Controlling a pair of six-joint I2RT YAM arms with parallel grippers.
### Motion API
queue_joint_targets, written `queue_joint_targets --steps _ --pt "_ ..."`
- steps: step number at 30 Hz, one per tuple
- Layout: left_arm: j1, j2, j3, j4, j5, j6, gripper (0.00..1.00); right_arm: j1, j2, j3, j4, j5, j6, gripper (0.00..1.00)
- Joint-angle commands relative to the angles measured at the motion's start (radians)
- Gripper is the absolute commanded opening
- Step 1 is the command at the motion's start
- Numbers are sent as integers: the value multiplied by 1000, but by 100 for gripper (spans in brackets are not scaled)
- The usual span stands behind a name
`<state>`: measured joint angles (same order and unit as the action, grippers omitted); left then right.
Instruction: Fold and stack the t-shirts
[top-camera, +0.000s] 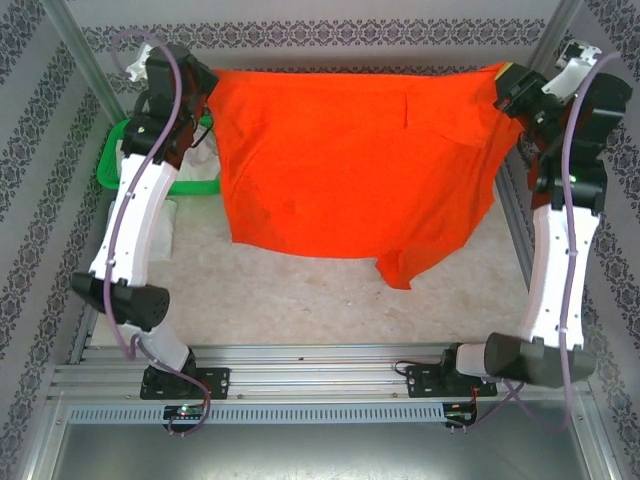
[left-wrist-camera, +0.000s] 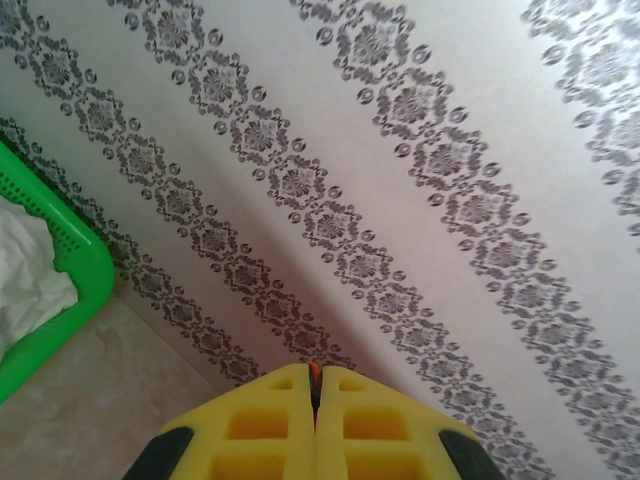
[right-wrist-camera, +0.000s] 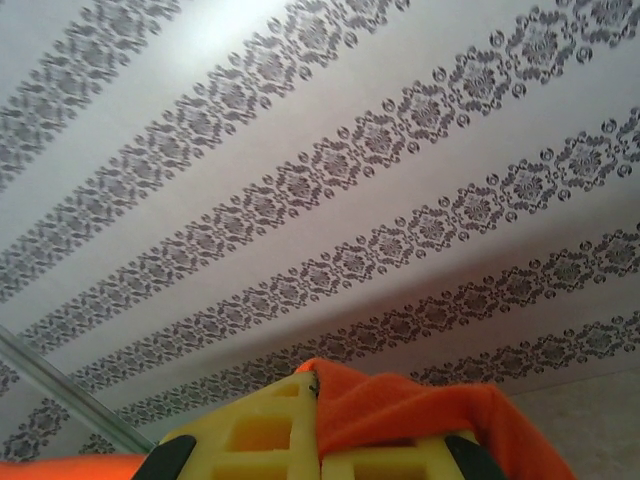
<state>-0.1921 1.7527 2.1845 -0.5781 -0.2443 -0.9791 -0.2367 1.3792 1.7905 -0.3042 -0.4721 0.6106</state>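
One orange-red t-shirt (top-camera: 350, 160), one green basket (top-camera: 108, 166)

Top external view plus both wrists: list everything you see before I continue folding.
orange-red t-shirt: one, orange-red, hanging by its top edge across the table's far half.
mesh basket: one, green, far left.
white cloth bundle: one, white, inside the basket; number of pieces unclear.
white cloth piece: one, white, on the table beside the basket, partly behind the left arm.
table: one, beige, under everything.
left gripper: one, yellow pads, shut on the shirt's left corner.
right gripper: one, yellow pads, shut on the shirt's right corner.
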Motion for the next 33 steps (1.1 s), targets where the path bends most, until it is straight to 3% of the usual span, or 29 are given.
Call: queue_joint_targets --steps 1,7,11,15,17,20,24,26,30,33 --pt "28 87 142 10 -24 7 0 29 92 113 122 36 28 0" --pt "54 373 607 -49 23 -17 0 54 331 473 100 24 57 0" --pt "62 384 626 23 24 -48 0 52 437 723 34 17 61 0" --pt "65 327 570 -40 20 -15 0 38 419 715 -4 -12 57 0" --pt "63 276 475 -84 30 4 0 37 346 564 -3 -18 30 0" --pt "64 150 183 -54 87 1 0 35 173 201 47 -12 3 0" --pt "62 -92 -487 266 176 -107 0 30 -48 -271 53 -15 -6 0" --pt "62 -175 -732 340 181 -158 0 31 -134 -497 38 -18 -4 0" --pt "62 -224 -1036 342 202 -191 0 44 -256 -870 34 -4 23 0" --pt "63 -178 -1150 352 222 -190 0 56 -265 -1069 65 14 49 0"
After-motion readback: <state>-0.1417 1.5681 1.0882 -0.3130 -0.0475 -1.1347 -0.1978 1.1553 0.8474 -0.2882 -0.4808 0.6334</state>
